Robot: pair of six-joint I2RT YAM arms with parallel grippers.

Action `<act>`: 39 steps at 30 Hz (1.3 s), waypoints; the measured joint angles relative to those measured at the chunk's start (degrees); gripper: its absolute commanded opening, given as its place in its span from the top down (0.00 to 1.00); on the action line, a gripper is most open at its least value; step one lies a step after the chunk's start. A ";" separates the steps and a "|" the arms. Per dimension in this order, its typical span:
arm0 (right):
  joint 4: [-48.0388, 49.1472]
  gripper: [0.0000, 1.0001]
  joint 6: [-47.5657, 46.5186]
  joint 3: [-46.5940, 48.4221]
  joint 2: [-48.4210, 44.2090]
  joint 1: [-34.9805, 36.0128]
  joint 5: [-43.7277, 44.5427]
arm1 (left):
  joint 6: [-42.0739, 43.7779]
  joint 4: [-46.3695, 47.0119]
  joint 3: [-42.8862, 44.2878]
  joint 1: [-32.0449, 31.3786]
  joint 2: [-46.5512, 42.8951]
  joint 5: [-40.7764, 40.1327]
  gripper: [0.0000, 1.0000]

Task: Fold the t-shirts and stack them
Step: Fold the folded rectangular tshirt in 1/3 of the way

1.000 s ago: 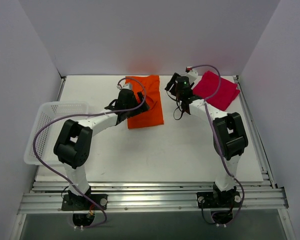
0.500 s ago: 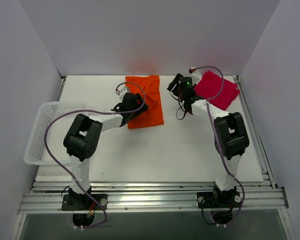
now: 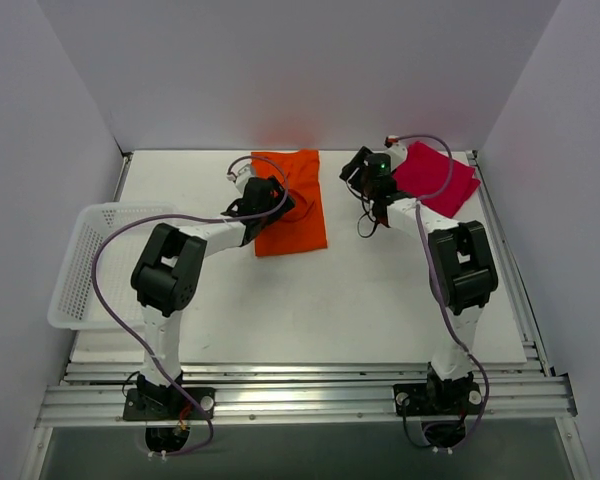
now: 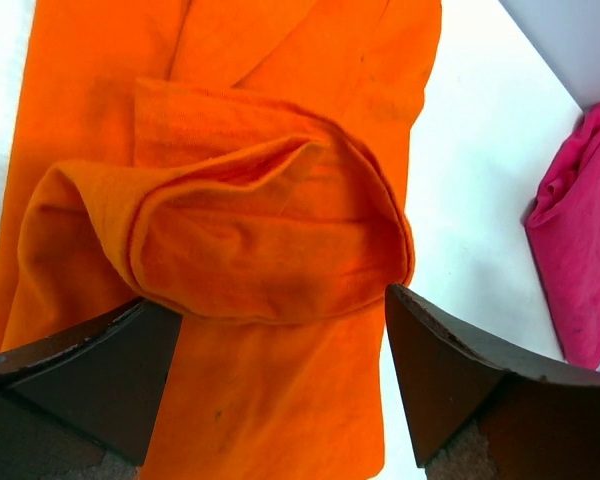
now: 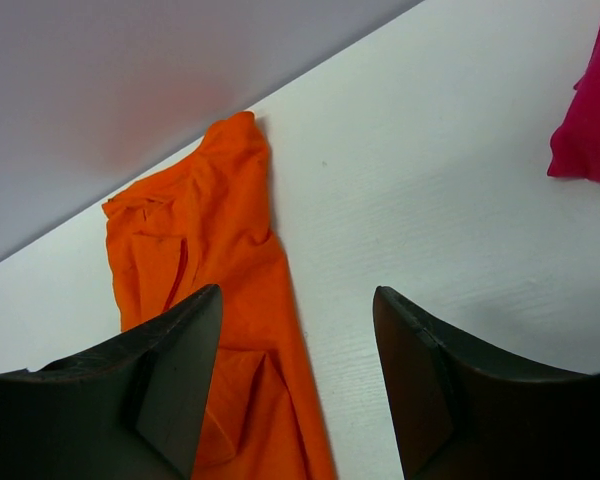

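Observation:
The orange t-shirt (image 3: pixel 298 205) lies folded into a long strip at the back middle of the table. My left gripper (image 3: pixel 268 196) hovers over its left part, jaws open. In the left wrist view a raised, puffy fold of the orange t-shirt (image 4: pixel 260 240) bulges between the open fingers (image 4: pixel 450 370) of the gripper (image 4: pixel 280 340). The red t-shirt (image 3: pixel 436 178) lies bunched at the back right and shows in the left wrist view (image 4: pixel 580 230). My right gripper (image 3: pixel 368 172) is open and empty above bare table between the two shirts. The right wrist view (image 5: pixel 298 380) shows the orange t-shirt (image 5: pixel 205 260) and the red t-shirt's edge (image 5: pixel 592 110).
A white mesh basket (image 3: pixel 92 262) stands at the left edge of the table. Grey walls close in the back and both sides. Purple cables loop over both arms.
My left gripper has moved slightly toward the back, over the orange shirt. My right gripper has shifted slightly right toward the red shirt.

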 measured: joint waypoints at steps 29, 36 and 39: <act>1.20 0.43 1.07 0.00 3.87 -2.75 -3.21 | -1.14 -0.76 29.24 13.11 19.89 5.60 0.15; 1.66 0.43 1.05 0.00 5.40 -3.06 -3.45 | -3.02 -4.33 54.25 13.94 30.12 9.68 0.14; 1.60 0.44 1.05 0.02 6.01 -3.08 -3.58 | -3.87 -5.49 64.57 13.49 34.25 11.67 0.13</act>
